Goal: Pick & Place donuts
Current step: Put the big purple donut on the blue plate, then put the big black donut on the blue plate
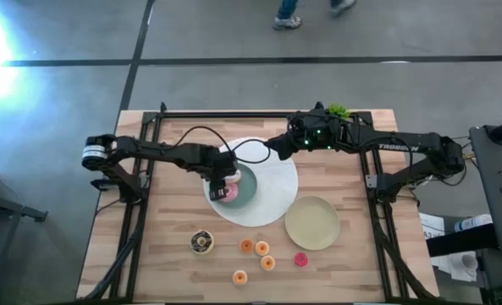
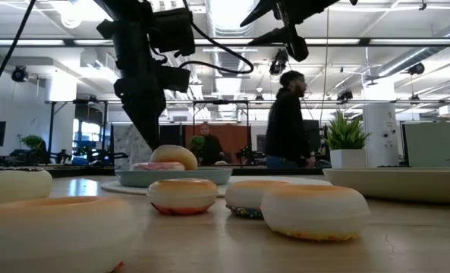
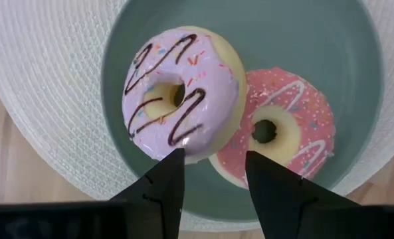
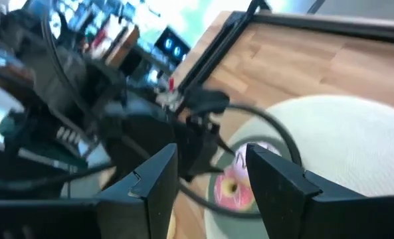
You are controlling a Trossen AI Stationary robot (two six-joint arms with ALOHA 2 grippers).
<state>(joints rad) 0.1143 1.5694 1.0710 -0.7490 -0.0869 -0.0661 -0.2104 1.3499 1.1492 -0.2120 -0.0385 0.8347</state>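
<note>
A lilac donut (image 3: 180,93) with chocolate drizzle lies tilted in the teal plate (image 3: 329,53), its rim propped on a pink sprinkled donut (image 3: 283,129) that lies flat there. My left gripper (image 3: 213,166) is open just above them, fingers pointing down at the lilac donut's near rim; in the high view it (image 1: 223,185) covers only the left part of the plate. My right gripper (image 1: 276,146) hangs open, high over the white mat's far side. A chocolate donut (image 1: 201,242), several orange ones (image 1: 262,248) and a red one (image 1: 300,259) lie on the table near its front edge. My left gripper's one fingertip (image 3: 173,162) overlaps the lilac donut's lower rim (image 3: 183,149) in the wrist view; whether it touches cannot be told. The donut rests on the plate and the pink donut, not lifted.
The teal plate sits on a round white woven mat (image 1: 276,182). A beige plate (image 1: 311,223) lies to the mat's right, toward the near edge. A dark frame borders the table. People stand in the room behind the table (image 2: 285,121).
</note>
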